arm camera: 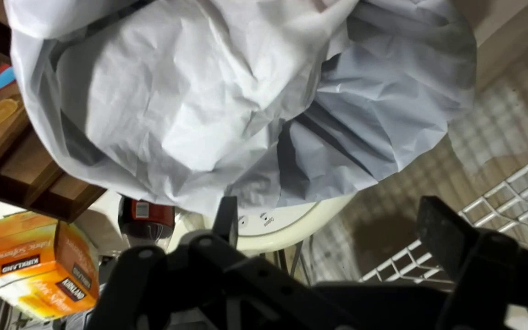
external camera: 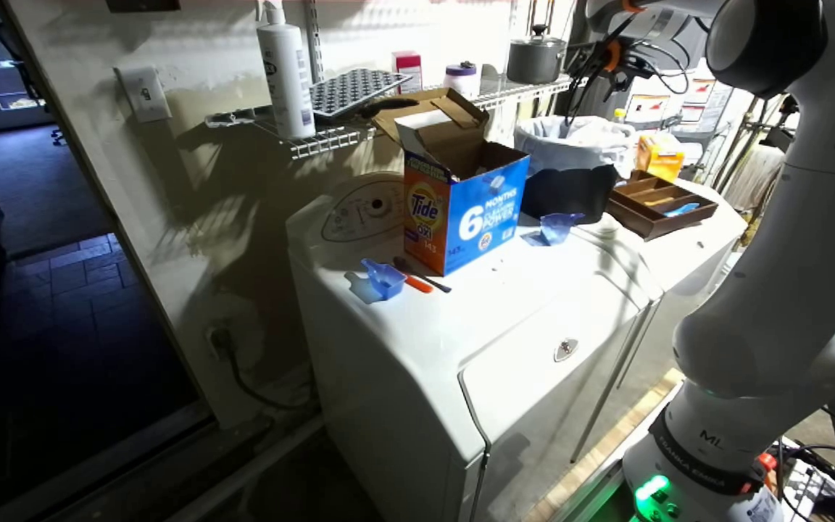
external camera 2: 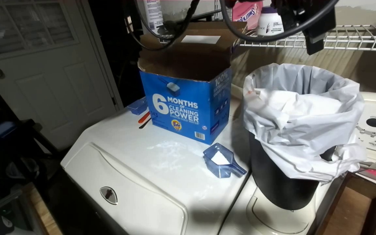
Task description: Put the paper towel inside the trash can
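The trash can, a dark bin with a whitish liner folded over its rim, stands on the white machines in both exterior views. Its liner fills the upper part of the wrist view. A bright white crumpled sheet, apparently the paper towel, lies inside the can's mouth; in the wrist view the white sheet is hard to tell from the liner. My gripper is open, with nothing between its fingers. It is above the can's back edge, apart from the sheet. In an exterior view a dark fingertip hangs above the can.
The open blue-and-orange cardboard box stands beside the can. A blue scoop with white powder lies in front. A wooden tray and an orange box are on the can's far side. A wire shelf runs along the wall behind.
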Available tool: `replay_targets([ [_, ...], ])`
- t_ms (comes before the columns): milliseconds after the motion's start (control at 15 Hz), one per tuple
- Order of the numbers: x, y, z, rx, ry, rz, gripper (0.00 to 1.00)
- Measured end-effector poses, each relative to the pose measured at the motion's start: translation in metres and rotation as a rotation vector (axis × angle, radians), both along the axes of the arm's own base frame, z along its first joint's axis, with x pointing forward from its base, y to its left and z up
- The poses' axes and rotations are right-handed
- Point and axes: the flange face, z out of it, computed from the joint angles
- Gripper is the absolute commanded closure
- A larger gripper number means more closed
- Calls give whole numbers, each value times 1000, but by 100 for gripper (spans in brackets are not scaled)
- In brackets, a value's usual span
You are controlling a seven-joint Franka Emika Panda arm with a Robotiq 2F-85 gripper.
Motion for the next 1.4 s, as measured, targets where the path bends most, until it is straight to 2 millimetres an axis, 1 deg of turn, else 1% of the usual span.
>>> replay_targets([
  [200, -5, -4, 7, 0, 9, -24, 0],
  [400, -11, -2, 13, -1, 46, -28, 0],
  [533, -15, 0, 21, -25, 71, -31, 0],
  [1067, -35, 27, 61, -121, 117, -63, 0],
  [1200, -39, 35, 65, -139, 124, -73, 0],
  [1400, -45, 45, 65, -150, 134, -86, 0],
])
